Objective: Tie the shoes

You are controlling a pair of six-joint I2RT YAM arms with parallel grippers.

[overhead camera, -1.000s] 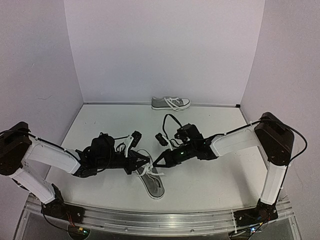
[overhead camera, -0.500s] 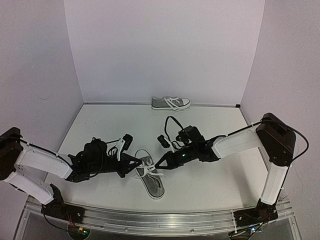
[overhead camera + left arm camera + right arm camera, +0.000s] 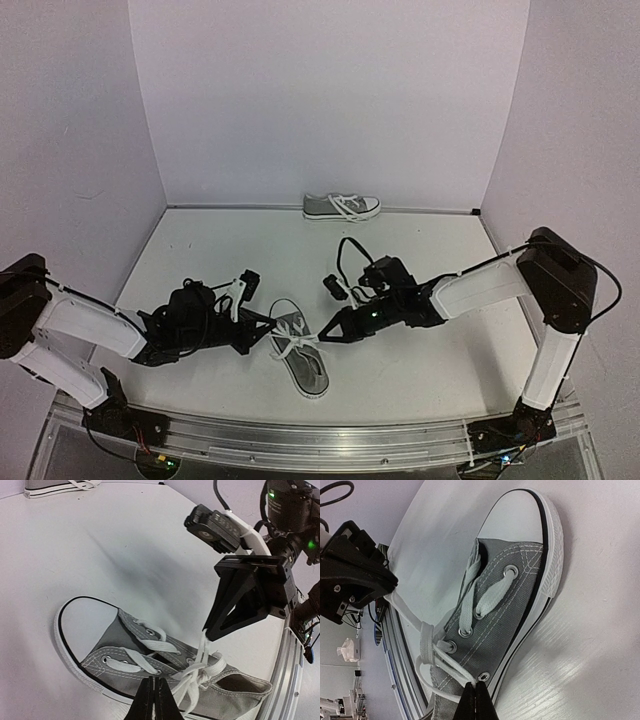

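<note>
A grey sneaker (image 3: 305,365) with white laces lies near the table's front, toe to the back left. It also shows in the left wrist view (image 3: 115,650) and the right wrist view (image 3: 515,595). My left gripper (image 3: 268,335) is at its left side, shut on a lace end (image 3: 154,700). My right gripper (image 3: 323,336) is at its right side, shut on the other lace strand (image 3: 202,652), as the right wrist view (image 3: 479,692) also shows. A crossed knot (image 3: 200,672) sits over the top eyelets. The second sneaker (image 3: 342,207) stands by the back wall, laces loose.
A metal rail (image 3: 330,440) runs along the table's front edge just beyond the near shoe's heel. White walls close the back and both sides. The right arm's camera block (image 3: 215,527) hangs over the table, behind and to the right of the near shoe.
Both grippers have drawn apart, the left one to the left and the right one to the right, each with a lace strand. The strands now run outward from the knot.
</note>
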